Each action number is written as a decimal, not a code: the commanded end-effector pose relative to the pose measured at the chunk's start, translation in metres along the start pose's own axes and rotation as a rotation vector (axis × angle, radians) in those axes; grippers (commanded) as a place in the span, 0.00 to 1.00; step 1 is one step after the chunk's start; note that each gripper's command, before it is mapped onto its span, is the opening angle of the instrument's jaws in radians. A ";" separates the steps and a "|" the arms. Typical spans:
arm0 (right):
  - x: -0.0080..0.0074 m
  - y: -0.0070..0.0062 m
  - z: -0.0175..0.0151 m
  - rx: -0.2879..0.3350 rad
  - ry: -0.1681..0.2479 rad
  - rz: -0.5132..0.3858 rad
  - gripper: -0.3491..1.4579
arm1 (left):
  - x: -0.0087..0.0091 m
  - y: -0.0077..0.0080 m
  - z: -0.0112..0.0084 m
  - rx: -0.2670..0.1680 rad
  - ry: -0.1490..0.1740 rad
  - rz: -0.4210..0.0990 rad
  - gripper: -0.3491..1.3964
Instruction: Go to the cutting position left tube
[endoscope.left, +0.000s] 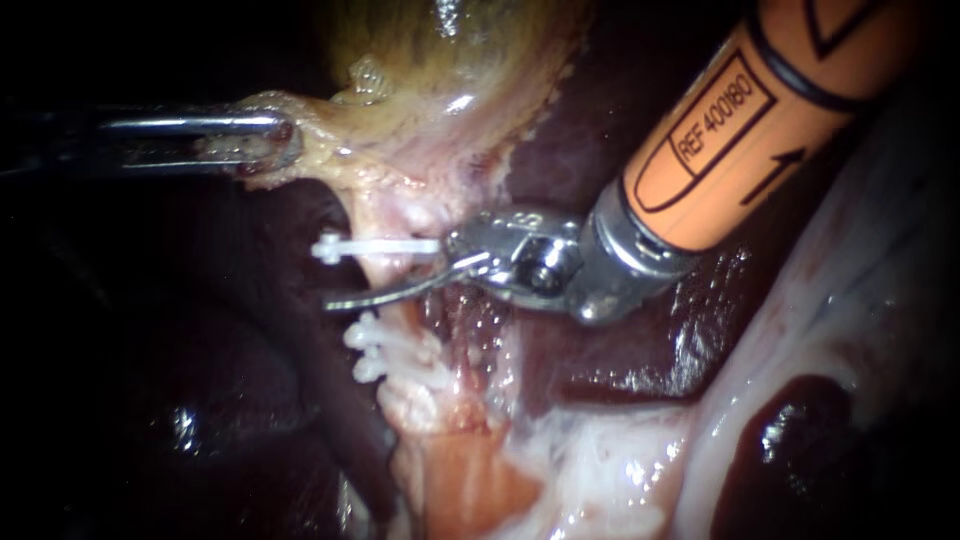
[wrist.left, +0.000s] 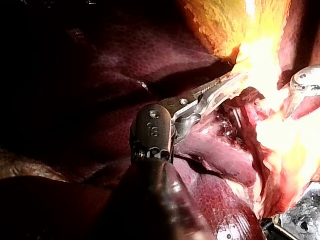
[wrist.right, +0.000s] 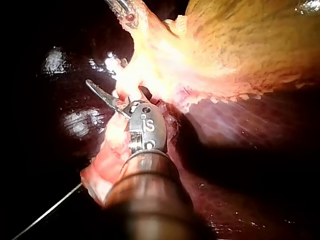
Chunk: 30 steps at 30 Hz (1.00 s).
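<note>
**Pale tube lying at the blades: approach nearly complete**

A white-pink tube (endoscope.left: 400, 315) is running down from the gallbladder (endoscope.left: 450, 60) across the dark liver (endoscope.left: 640, 330), and my right instrument (endoscope.left: 385, 275) is sitting right at it. Its jaws are standing open. The lower blade is lying across the tube. The upper one is mostly hiding behind the top clip (endoscope.left: 370, 245), so I am judging the gap rather than seeing it whole.

My left instrument (endoscope.left: 270, 140) is clamping the gallbladder's pale edge, pulling it off to the side.

Step in hand, as I read it: settling onto the cutting spot between the top clip and the lower clips (endoscope.left: 372, 350). The next move is calling for both blades to straddle the tube squarely, clear of every clip.

Count:
- two instruments
- one tube plainly showing
- one clip above the blade
- a tight stack of clips below it, seemingly three, not certain
</note>
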<state>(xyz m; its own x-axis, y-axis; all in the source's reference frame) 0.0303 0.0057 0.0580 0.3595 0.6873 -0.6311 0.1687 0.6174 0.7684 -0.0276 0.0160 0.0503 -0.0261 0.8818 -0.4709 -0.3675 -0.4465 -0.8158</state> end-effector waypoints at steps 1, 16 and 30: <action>-0.0004 0.0000 0.0001 -0.004 -0.010 -0.003 0.99 | 0.0000 0.0000 0.0000 0.000 0.000 0.000 0.00; -0.0016 0.0004 0.0019 -0.011 -0.039 0.016 0.98 | 0.0000 0.0001 0.0000 0.000 0.000 0.000 0.00; 0.0011 -0.0011 0.0032 0.059 0.068 0.071 0.98 | 0.0000 0.0001 0.0000 0.001 0.001 0.000 0.00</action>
<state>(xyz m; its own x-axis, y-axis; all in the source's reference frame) 0.0335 0.0046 0.0566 0.3026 0.7607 -0.5743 0.2063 0.5360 0.8186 -0.0277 0.0159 0.0502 -0.0256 0.8818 -0.4710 -0.3677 -0.4464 -0.8158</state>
